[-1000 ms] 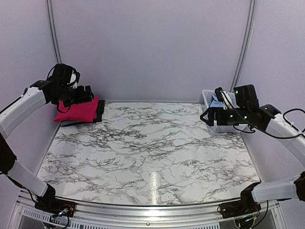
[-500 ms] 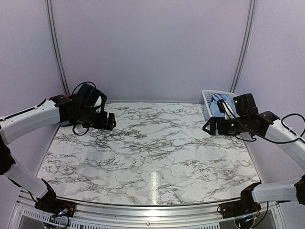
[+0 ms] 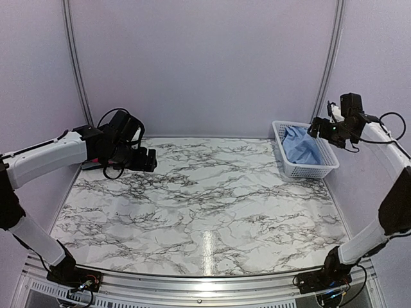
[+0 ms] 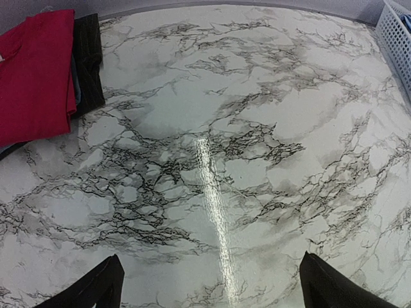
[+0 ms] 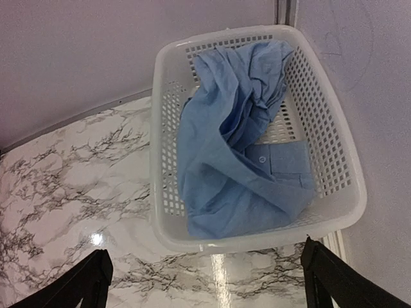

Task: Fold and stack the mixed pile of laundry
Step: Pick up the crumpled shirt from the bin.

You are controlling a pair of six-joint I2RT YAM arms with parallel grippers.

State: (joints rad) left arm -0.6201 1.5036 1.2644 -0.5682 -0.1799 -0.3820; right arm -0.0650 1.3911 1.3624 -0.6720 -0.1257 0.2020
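We see the left end effector spread apart and empty above the marble bench. At the upper left of its view the folded pink-red T-shirt lies on a dark garment. The right end effector, spread apart too, hangs above the white basket holding the crumpled light blue shirt.

Red T-shirt atop dark garment, maybe bluish layer between, marble table, left tool spread wide

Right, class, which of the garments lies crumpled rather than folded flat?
The light blue shirt, bunched up inside the white basket. The red T-shirt and the dark garment lie folded flat, stacked on the marble table.
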